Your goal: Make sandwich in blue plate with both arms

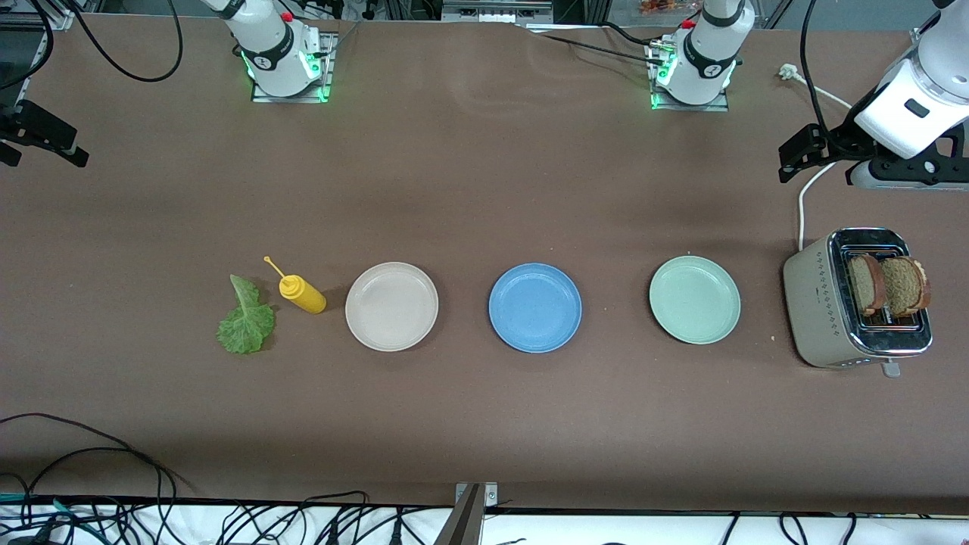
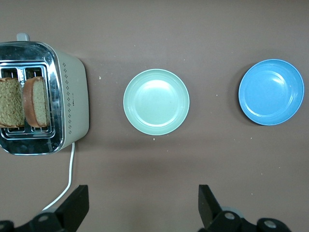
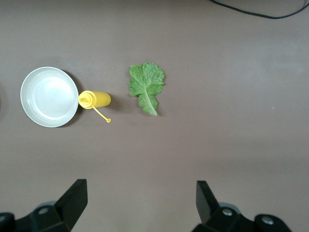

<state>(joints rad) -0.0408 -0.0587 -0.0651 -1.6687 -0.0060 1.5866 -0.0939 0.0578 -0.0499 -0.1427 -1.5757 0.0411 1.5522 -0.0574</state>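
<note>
On the brown table (image 1: 484, 424) three plates lie in a row, well apart from one another. The blue plate (image 1: 535, 307) sits in the middle and holds nothing. The off-white plate (image 1: 391, 306) lies toward the right arm's end, the mint-green plate (image 1: 694, 299) toward the left arm's end.

The sandwich is not assembled. Two slices of brown bread (image 1: 887, 285) stand upright in the slots of a beige toaster (image 1: 821, 310) at the left arm's end of the table, beside the mint-green plate. The lettuce leaf (image 1: 245, 321) lies flat on the table at the right arm's end, just beside a yellow squeeze bottle (image 1: 302, 294) lying on its side next to the off-white plate.

The front view shows the whole row and both arm bases. The left gripper (image 1: 804, 155) hangs in the air near the table edge above the toaster's white cord (image 1: 804, 204), and the right gripper (image 1: 34, 136) shows only partly at the frame's edge.

The left wrist view looks straight down on the toaster, the mint-green plate and the blue plate, with the left gripper's two black fingers (image 2: 75, 205) spread wide and holding nothing. The right wrist view shows the lettuce's veins, the bottle's tethered cap (image 3: 108, 120) and the off-white plate; the right gripper (image 3: 140, 205) there is likewise wide apart and empty, over bare table.
</note>
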